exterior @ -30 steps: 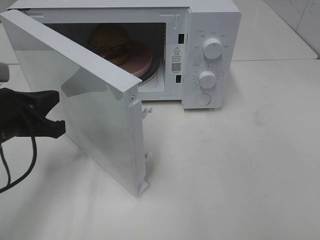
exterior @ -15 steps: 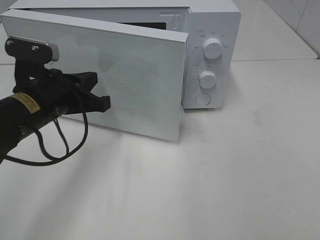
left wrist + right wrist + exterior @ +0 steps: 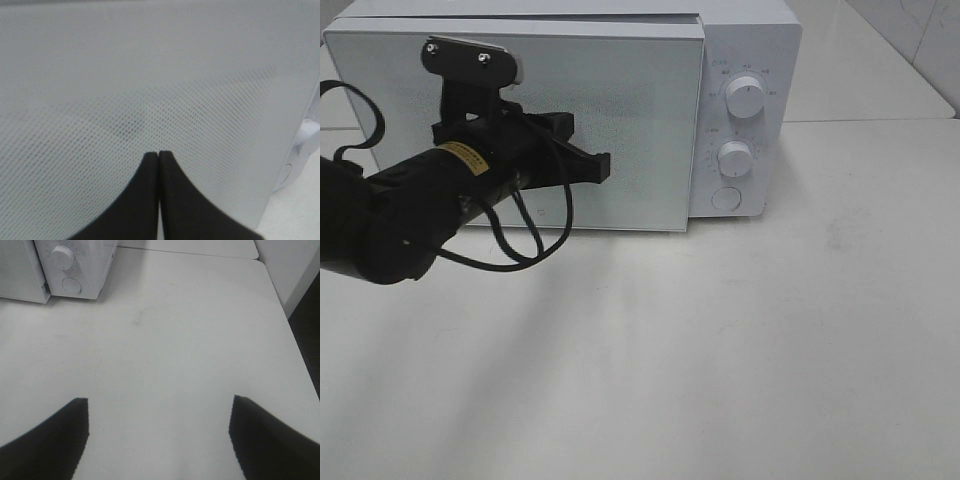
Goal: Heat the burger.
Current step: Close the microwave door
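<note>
With jaws together, left pincer [image 3: 603, 167] sits at the nearly shut microwave door [image 3: 640, 90]; burger unseen, presumably behind it; dials [image 3: 734, 157] lie just to that pincer's right, while right pincer [image 3: 159, 400], jaws apart, hangs farther off.

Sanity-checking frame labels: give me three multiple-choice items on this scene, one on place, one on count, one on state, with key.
1. Where are the left gripper tips? A) at the microwave door B) inside the microwave C) holding a plate
2. How many knobs above the round button? A) one B) two C) four
3. The door is: A) wide open B) nearly shut C) removed
Key: 1 A, closed tips sit at the dotted panel; 2 B, upper knob and lower knob; 3 B, it lies almost flush with the front.
</note>
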`<state>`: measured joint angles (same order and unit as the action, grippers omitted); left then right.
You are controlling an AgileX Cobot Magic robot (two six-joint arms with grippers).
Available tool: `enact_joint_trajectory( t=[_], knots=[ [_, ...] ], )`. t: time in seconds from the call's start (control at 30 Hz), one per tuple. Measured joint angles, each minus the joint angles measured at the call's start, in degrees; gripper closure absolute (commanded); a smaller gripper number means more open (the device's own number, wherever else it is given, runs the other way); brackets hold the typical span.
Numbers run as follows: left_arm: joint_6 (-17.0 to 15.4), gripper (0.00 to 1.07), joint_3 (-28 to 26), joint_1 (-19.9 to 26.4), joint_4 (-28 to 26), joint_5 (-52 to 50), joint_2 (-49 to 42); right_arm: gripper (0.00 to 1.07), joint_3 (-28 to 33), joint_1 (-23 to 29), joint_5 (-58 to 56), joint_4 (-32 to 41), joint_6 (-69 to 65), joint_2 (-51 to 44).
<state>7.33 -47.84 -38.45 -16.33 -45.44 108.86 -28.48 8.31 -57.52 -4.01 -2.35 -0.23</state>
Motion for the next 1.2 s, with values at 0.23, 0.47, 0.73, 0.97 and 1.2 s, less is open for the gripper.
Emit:
enact_joint_trajectory(
  t=[0.23,0.47,0.73,0.97,1.2],
  knots=[
    [5.4,1.07,-6.0,-2.2,-7.7,2.5,2.9,0.31,0.0,0.0,0.0,0.0,0.0,0.0],
    [15.2,1.07,-13.8,-5.3,-19.0,6.4,6.0,0.31,0.0,0.0,0.0,0.0,0.0,0.0],
    [22.2,1.07,-21.3,-6.5,-25.6,12.0,9.1,0.31,0.0,0.0,0.0,0.1,0.0,0.0],
    [23.7,1.07,-22.5,-6.6,-26.4,14.8,9.1,0.31,0.0,0.0,0.0,0.1,0.0,0.0],
    [24.2,1.07,-21.1,-5.4,-27.7,19.3,5.6,0.31,0.0,0.0,0.0,0.1,0.0,0.0]
  ],
)
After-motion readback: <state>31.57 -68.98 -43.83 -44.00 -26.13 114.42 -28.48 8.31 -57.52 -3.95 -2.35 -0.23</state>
